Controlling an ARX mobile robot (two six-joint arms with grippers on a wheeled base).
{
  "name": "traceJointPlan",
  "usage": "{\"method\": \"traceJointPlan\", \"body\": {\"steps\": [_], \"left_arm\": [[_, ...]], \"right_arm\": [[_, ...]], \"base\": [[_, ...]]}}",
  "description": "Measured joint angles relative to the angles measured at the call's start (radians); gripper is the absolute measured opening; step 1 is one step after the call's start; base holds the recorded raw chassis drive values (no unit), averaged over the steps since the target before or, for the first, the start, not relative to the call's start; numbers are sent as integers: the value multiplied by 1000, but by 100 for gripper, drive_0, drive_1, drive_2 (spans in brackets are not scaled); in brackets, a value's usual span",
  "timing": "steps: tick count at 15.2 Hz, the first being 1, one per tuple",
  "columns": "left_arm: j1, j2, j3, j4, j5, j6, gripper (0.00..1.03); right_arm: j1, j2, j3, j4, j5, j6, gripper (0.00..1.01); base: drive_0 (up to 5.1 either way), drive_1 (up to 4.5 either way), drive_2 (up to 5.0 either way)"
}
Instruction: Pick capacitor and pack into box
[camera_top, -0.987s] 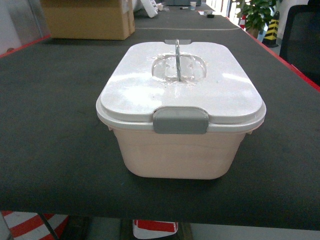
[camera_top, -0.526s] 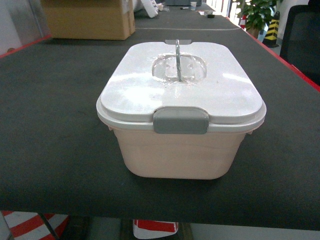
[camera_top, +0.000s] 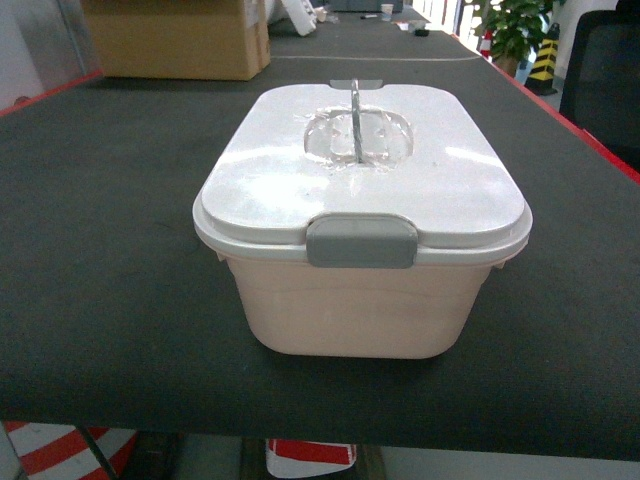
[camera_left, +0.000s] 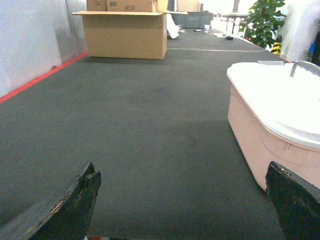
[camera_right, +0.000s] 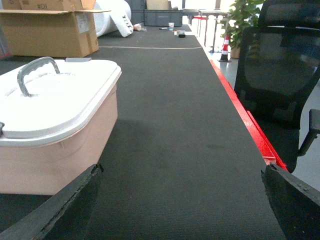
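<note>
Nearest the robot, under the front edge of the table (camera_top: 100, 300), red-and-white striped shapes (camera_top: 50, 450) show on the floor. The table top is a dark grey, felt-like mat that runs long and straight away from the robot, with a red strip (camera_right: 247, 125) along its right edge and a matching red line on the left where it meets a pale wall (camera_left: 30, 45).

The left gripper (camera_left: 182, 202) sits low over the mat with its two dark, worn fingers spread wide apart and nothing between them. The right gripper (camera_right: 180, 200) is the same: fingers far apart, only bare mat between them. Neither shows in the head view.

The box (camera_top: 350, 300) stands upright near the front of the table, between the two grippers, its pale pink body resting flat on the mat. Its white lid (camera_top: 290, 170) is on, a grey latch (camera_top: 361, 241) sits at the near end, and a thin grey handle (camera_top: 356, 120) stands upright over a recess in the middle of the lid. No capacitor can be made out anywhere.

To the right, off the table, stands a black mesh office chair (camera_right: 285, 75). Farther back on the left, a brown cardboard carton (camera_left: 125, 32) sits on the mat with its flaps open. Beyond it lie small white objects too far to identify, a leafy potted plant (camera_top: 515, 25), and a striped cone (camera_right: 225, 47) on the floor.
</note>
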Motion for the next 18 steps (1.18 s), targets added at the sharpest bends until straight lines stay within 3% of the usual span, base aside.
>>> {"method": "traceJointPlan", "body": {"steps": [18], "left_arm": [[0, 0, 0, 0, 0, 0, 98]], "right_arm": [[0, 0, 0, 0, 0, 0, 98]], "base": [[0, 0, 0]]}}
